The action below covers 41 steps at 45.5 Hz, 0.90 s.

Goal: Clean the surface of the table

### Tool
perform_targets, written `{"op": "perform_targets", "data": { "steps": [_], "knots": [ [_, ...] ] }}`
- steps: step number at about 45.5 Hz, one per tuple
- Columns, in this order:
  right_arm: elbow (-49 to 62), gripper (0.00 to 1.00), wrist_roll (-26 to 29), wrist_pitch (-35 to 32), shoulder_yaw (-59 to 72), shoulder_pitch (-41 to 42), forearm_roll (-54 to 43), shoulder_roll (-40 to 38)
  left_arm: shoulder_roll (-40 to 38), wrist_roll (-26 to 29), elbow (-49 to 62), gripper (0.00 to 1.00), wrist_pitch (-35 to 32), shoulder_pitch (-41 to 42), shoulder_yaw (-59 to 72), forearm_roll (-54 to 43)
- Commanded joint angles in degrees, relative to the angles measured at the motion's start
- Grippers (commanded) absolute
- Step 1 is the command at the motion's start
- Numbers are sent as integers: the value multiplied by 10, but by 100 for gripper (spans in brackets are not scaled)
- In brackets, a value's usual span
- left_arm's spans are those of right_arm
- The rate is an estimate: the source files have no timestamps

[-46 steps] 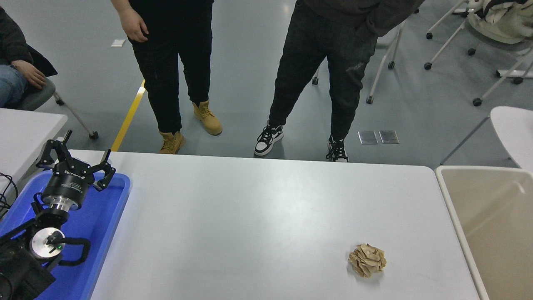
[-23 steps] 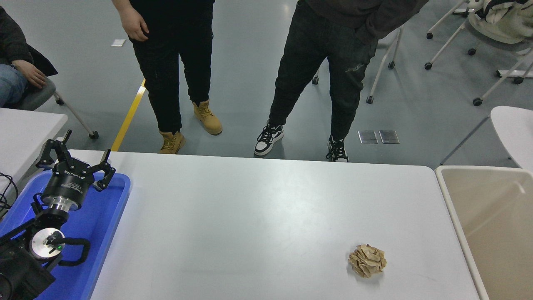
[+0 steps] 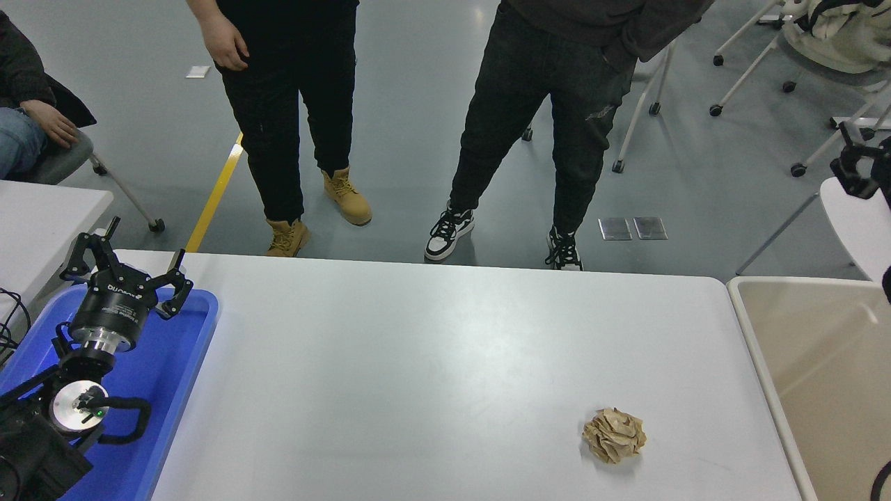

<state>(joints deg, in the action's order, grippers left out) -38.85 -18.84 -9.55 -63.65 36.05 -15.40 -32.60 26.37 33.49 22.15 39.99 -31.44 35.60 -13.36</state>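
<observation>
White table surface (image 3: 431, 362), crumpled brown paper ball (image 3: 614, 435) near right

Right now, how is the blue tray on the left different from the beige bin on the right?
The blue tray is bright blue and shallow; the beige bin is pale beige and deep. The tray rests on the table surface at its left end; the bin sits off its right end. The left gripper hangs open above the tray; only part of the right gripper shows, beyond the bin. Both are open-topped, and no contents show.
</observation>
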Motion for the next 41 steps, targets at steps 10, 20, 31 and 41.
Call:
{"op": "perform_targets", "data": {
  "steps": [10,20,31,41],
  "knots": [
    [-3,99,-2,-2,-31,-36,0,32,0,0,0,100,0,0,0,0],
    [2,99,-2,-2,-30,-35,0,30,0,0,0,100,0,0,0,0],
    [8,99,-2,-2,-23,-30,-1,23,0,0,0,100,0,0,0,0],
    [7,99,-2,-3,22,-27,-1,-19,0,0,0,100,0,0,0,0]
  ]
}}
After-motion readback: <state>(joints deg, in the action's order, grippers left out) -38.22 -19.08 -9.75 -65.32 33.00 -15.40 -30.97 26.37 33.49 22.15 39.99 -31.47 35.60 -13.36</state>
